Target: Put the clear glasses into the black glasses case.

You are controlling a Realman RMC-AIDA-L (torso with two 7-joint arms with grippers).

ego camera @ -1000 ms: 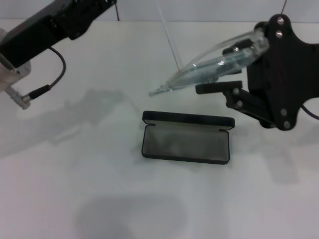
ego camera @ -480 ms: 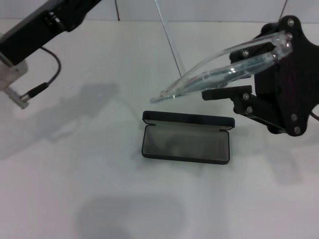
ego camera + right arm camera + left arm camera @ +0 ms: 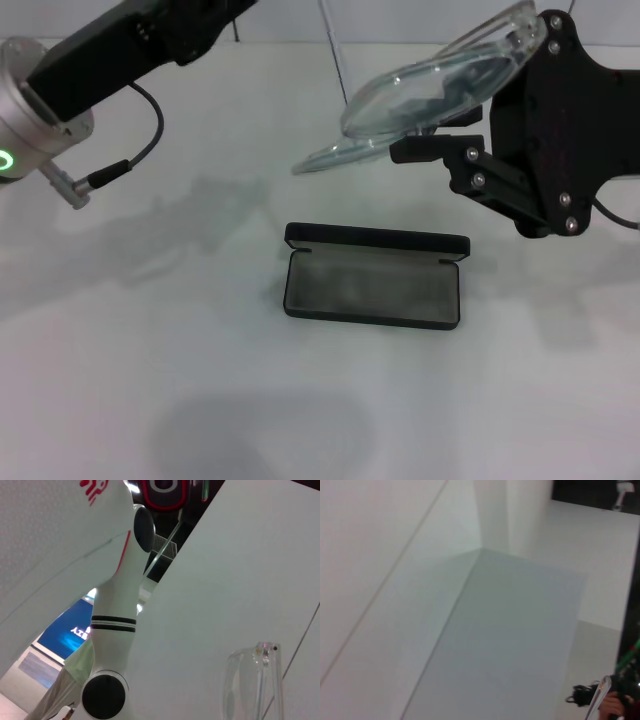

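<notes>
Right gripper: the right gripper [image 3: 455, 125] is closed on the glasses [image 3: 430, 85], gripping them near the middle; its black fingers [image 3: 435, 148] press against the clear frame from below.
Glasses: held in the air above and behind the case [image 3: 373, 277], tilted, one end pointing down toward the robot's left, well apart from the case and the table [image 3: 200, 380].
Case: lies open on the table near the middle of the head view, lid hinged up at the far side, grey lining showing, nothing inside.
Right arm: its black wrist block sits high at the right of the head view, above the table, angled so the fingers reach in toward the centre.
Left arm: the left arm [image 3: 90, 70] is raised at the upper left, well away from the case; its gripper is out of view, so its opening cannot be told.
Right wrist view: shows part of the glasses [image 3: 250, 685], a clear lens edge and temple, against a white surface, plus a white robot body [image 3: 115, 605] behind; the case does not appear.
Left wrist view: shows mostly pale walls and floor, with no sight of the case.
</notes>
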